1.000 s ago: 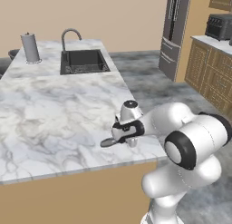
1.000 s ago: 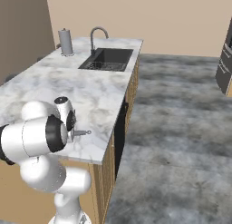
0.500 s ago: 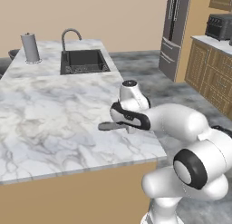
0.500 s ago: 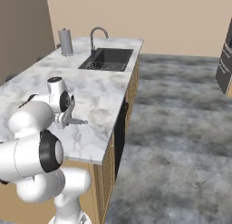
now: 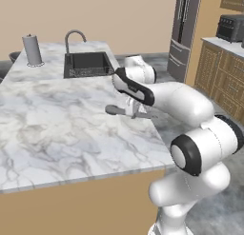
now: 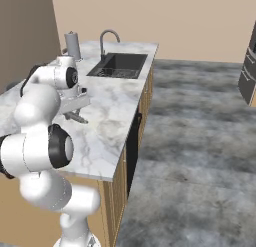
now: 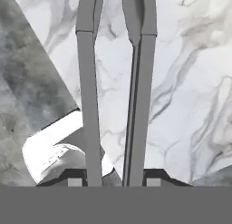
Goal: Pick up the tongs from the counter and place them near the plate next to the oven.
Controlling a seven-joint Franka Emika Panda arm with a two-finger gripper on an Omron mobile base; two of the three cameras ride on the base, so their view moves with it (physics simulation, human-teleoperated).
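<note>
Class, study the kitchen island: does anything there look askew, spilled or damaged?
Nothing stands out. The tongs are held level in the hand above the counter, which shows no spill or damage.

tongs (image 5: 125,111) lifted off counter (image 5: 52,129) | arm swung toward sink (image 5: 87,64)

Home kitchen — marble island counter (image 5: 57,134), sink (image 5: 88,63), fridge (image 5: 183,34).

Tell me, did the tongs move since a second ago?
Yes. The tongs, held in the shut gripper, have gone up and further along the counter toward the sink.
</note>
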